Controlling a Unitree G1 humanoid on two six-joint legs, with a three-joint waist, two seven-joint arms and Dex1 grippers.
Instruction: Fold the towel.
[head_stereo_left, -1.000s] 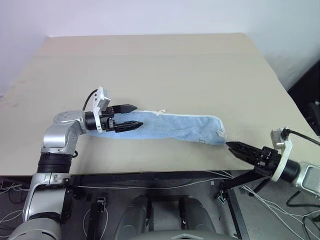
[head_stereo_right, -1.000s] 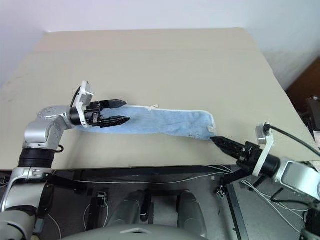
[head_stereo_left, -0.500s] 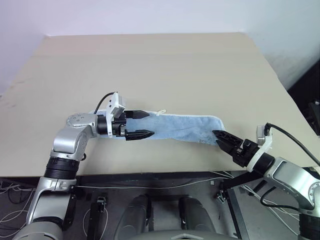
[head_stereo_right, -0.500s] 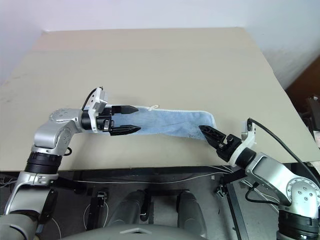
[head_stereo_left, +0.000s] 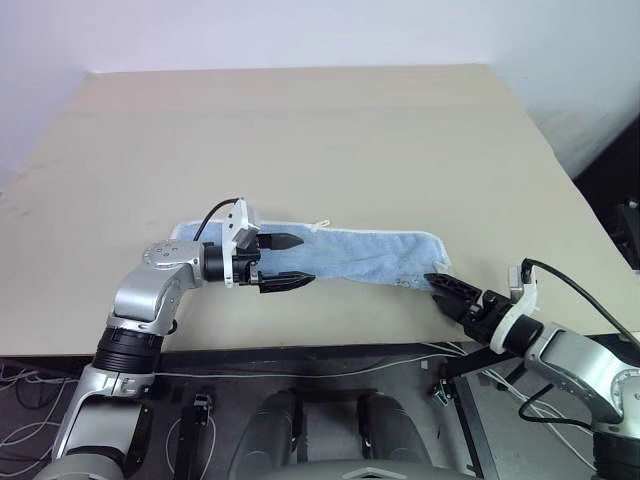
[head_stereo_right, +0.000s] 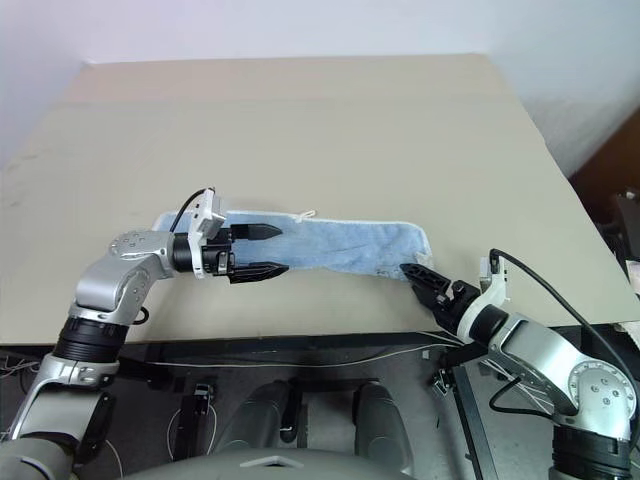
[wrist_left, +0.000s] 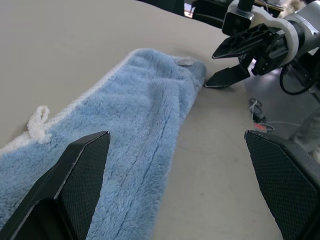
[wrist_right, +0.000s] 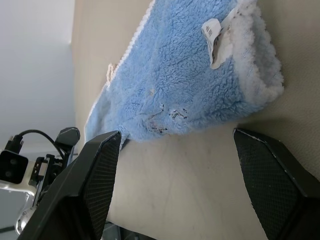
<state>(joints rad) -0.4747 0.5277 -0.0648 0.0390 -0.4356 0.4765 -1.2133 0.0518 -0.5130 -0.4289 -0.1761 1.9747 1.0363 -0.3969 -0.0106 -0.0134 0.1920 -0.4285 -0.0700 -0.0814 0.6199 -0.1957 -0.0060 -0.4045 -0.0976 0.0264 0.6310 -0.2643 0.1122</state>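
Blue terry towel (head_stereo_left: 350, 257) is lying as a long narrow strip near the front edge of the table (head_stereo_left: 330, 140), already doubled lengthwise by the look of its thick rounded end, with a white tag (wrist_right: 214, 39) and some dark marks showing at the end toward my right arm. I am holding my left gripper (head_stereo_left: 290, 261) spread wide and empty over the strip's left part, one finger above the cloth and one just in front of its near edge. I am keeping my right gripper (head_stereo_left: 446, 289) parted and empty too, its tips just beside the tagged end, not yet touching it as far as I can tell.

For the next fold, I judge I should be pinching all layers at the tagged end, getting one finger under the floppy edge, then carrying it across toward the other end while my left gripper is pressing the cloth flat.

Counting: one towel, one tag, one table, two grippers.
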